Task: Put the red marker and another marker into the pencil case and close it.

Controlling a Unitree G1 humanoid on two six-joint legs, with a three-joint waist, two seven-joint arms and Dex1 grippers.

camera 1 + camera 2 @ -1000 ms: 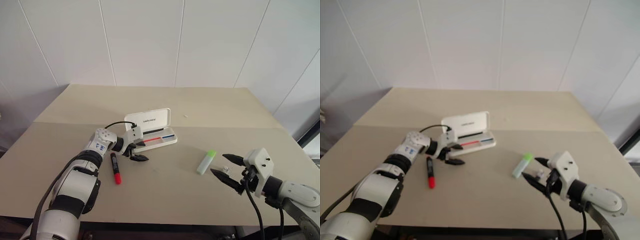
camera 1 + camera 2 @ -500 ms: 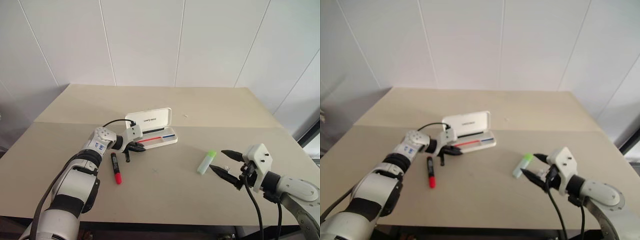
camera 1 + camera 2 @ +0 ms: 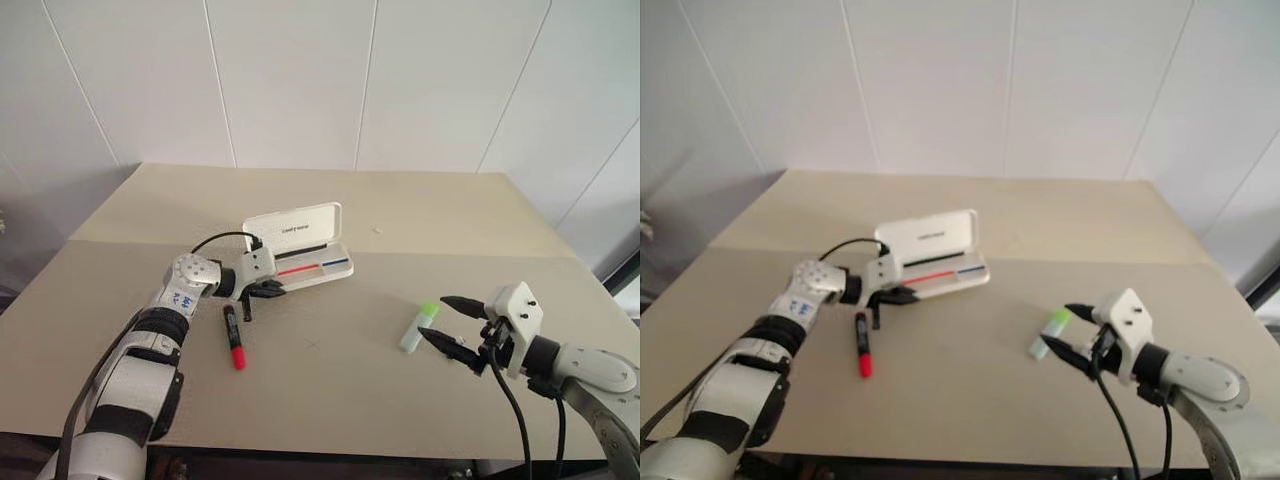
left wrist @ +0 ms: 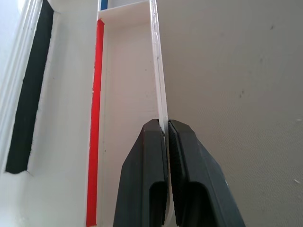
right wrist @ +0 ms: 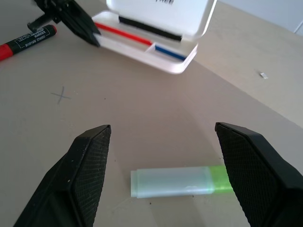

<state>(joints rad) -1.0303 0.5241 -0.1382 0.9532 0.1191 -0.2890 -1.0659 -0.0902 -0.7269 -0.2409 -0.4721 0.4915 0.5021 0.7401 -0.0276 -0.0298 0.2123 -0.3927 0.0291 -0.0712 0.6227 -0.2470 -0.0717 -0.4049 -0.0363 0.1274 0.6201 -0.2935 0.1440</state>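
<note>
The left gripper (image 4: pixel 165 135) pinches the front wall of the pencil case (image 3: pixel 300 245), which sits open near the middle of the table (image 3: pixel 330 370), lid up toward the far edge. The red marker (image 3: pixel 233 337) lies just beside that arm, nearer the front edge — bare tabletop all around it. Over toward the right edge, the right gripper (image 5: pixel 163 142) hangs spread wide, the green highlighter (image 5: pixel 177 181) lying on the table beyond its fingertips — untouched.

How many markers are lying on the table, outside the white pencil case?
2. The slim red-and-black marker lies near the shut left gripper; the chunky pale green highlighter lies before the open right gripper.
</note>
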